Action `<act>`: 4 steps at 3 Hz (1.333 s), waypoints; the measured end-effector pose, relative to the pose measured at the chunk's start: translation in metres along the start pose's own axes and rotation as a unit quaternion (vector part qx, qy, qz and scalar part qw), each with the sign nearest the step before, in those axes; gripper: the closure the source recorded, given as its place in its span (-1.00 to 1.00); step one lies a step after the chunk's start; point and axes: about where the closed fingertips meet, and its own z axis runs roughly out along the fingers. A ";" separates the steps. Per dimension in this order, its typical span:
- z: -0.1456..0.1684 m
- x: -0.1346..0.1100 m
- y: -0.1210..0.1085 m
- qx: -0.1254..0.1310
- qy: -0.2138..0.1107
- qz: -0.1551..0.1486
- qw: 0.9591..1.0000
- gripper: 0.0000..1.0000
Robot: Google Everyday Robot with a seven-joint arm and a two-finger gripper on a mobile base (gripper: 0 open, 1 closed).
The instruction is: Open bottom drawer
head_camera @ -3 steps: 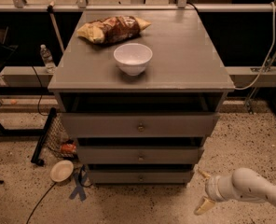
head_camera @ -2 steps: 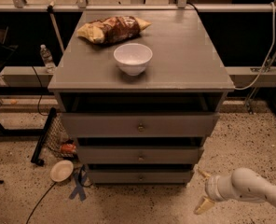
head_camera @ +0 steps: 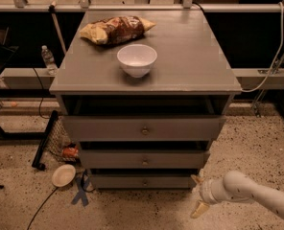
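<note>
My gripper (head_camera: 197,194) has edged slightly left, its fingers spread open, low by the cabinet's (head_camera: 190,56) right corner. The bottom drawer (head_camera: 118,181) stays shut, and its knob (head_camera: 144,181) is not yet reached.

One raised view, angled down at the cabinet (head_camera: 190,56) front, fairly near, end effector (head_camera: 197,194) lower right
</note>
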 end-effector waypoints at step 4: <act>0.075 -0.006 -0.040 0.012 -0.044 -0.024 0.999 -1.00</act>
